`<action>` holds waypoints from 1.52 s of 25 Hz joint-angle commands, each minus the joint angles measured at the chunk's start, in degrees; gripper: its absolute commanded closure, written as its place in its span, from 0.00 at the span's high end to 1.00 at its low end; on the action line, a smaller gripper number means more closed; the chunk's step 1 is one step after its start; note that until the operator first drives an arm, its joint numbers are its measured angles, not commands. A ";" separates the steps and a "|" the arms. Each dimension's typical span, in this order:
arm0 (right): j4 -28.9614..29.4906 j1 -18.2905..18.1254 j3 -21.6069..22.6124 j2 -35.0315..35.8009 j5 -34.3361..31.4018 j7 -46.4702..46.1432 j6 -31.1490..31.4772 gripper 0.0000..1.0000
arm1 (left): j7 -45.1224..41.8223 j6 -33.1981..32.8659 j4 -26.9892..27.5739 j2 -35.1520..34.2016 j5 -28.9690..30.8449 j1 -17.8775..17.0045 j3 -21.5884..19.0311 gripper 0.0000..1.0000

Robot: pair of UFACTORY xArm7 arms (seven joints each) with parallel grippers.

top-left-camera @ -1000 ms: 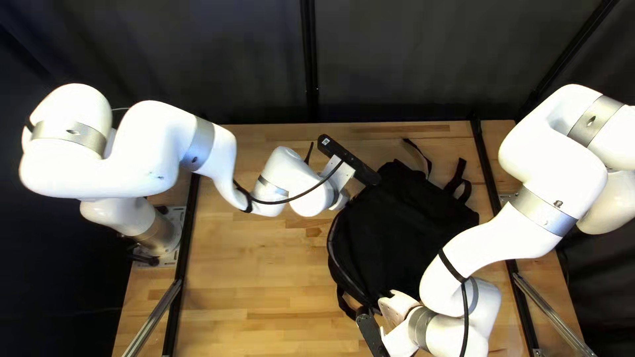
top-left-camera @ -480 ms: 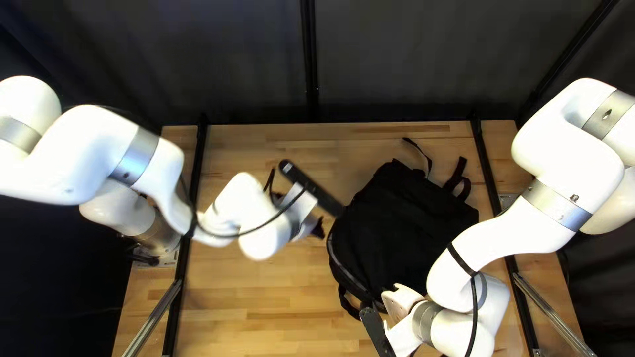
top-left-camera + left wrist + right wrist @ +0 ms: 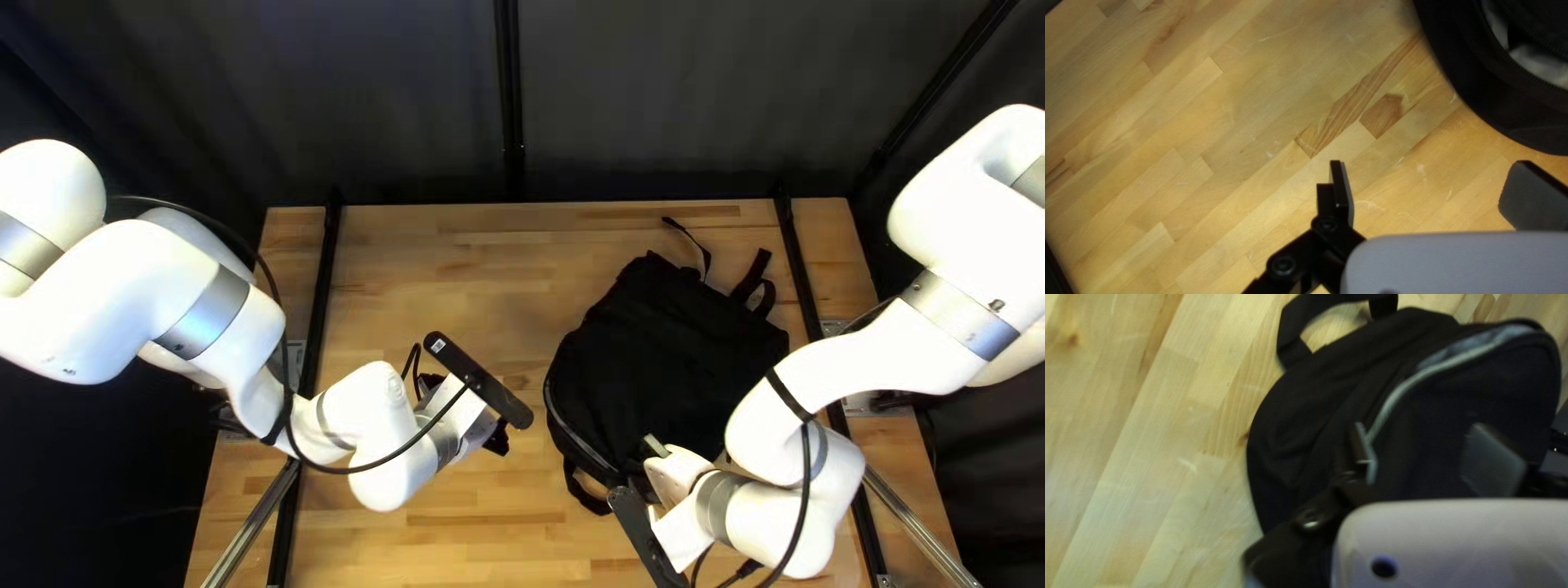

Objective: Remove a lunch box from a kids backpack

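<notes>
One black backpack [image 3: 664, 359] ahead of the right pincer [image 3: 653, 477]

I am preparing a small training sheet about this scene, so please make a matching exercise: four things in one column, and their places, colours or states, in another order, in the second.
Things:
1. backpack
2. left gripper
3. right gripper
4. curtain

Descriptions:
A. open, over the wood of the table
B. dark, behind the table's far edge
C. black, lying on the table
D. open, at the backpack

Right pairs: 1-C, 2-A, 3-D, 4-B
</notes>
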 commanded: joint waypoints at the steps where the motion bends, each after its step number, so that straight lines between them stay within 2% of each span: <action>1: -0.97 -0.14 0.06 -0.28 1.06 0.29 0.05 1.00 | -0.03 0.74 0.81 0.53 -0.42 -0.45 -0.47 1.00; 5: -2.04 -0.62 -0.31 -0.42 1.15 0.51 -0.64 1.00 | -0.08 1.02 1.41 1.08 -0.55 -0.62 -0.65 1.00; 6: -1.86 -0.67 -0.36 -0.37 1.17 0.42 -0.52 0.95 | -0.04 0.98 1.42 1.07 -0.54 -0.62 -0.65 1.00; 7: -1.62 -0.70 -0.42 -0.27 1.11 0.34 -0.38 0.02 | -0.01 1.01 1.43 1.05 -0.56 -0.62 -0.65 1.00; 17: -2.69 -1.29 -0.73 -1.22 1.04 -0.49 -1.06 0.00 | -0.85 0.38 1.24 1.67 -0.07 -0.67 -0.70 1.00; 22: -1.44 -1.39 -0.57 -3.14 2.46 -2.49 1.44 0.00 | -0.94 0.18 1.35 1.89 -0.03 -0.66 -0.69 1.00; 30: -2.65 -3.04 -2.12 -9.00 5.13 -1.99 4.33 0.00 | 0.15 -1.35 1.81 2.11 0.57 0.01 -0.01 1.00; 38: -3.68 -4.58 -3.85 -16.65 9.54 3.77 9.49 0.00 | 1.24 -3.23 2.45 2.60 1.53 0.78 0.77 1.00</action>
